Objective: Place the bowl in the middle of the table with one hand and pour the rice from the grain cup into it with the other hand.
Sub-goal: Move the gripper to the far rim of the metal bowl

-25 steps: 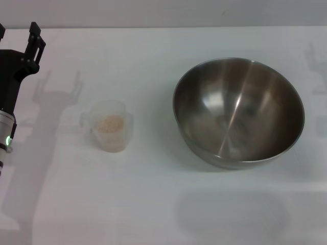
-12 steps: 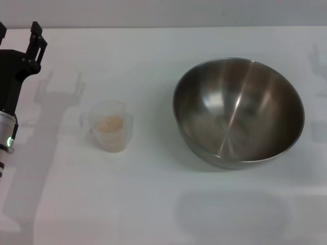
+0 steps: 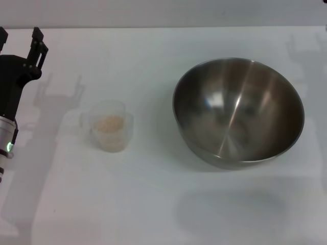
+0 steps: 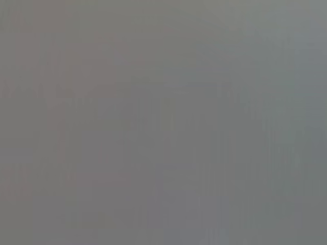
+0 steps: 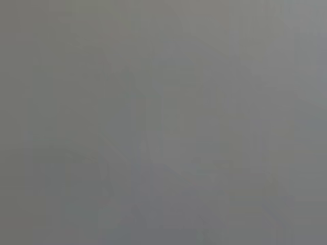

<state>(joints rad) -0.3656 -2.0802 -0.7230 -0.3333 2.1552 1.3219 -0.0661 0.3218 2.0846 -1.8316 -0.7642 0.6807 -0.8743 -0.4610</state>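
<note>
The steel bowl [image 3: 238,111] stands upright on the right half of the white table [image 3: 153,204], empty. The frosted grain cup [image 3: 110,126] stands left of centre, its handle toward the left, with a small heap of beige rice [image 3: 109,123] in it. My left gripper [image 3: 19,37] is at the far left edge, well behind and left of the cup, fingers apart and empty. My right gripper is out of the head view; only its shadow falls at the far right. Both wrist views show plain grey and none of the task's things.
The table's far edge [image 3: 163,27] runs across the top of the head view. Arm shadows lie on the table left of the cup and at the right edge.
My left gripper has shifted slightly, staying at the far left. The right arm's shadow at the right edge has moved a little left. The cup and bowl have not moved.
</note>
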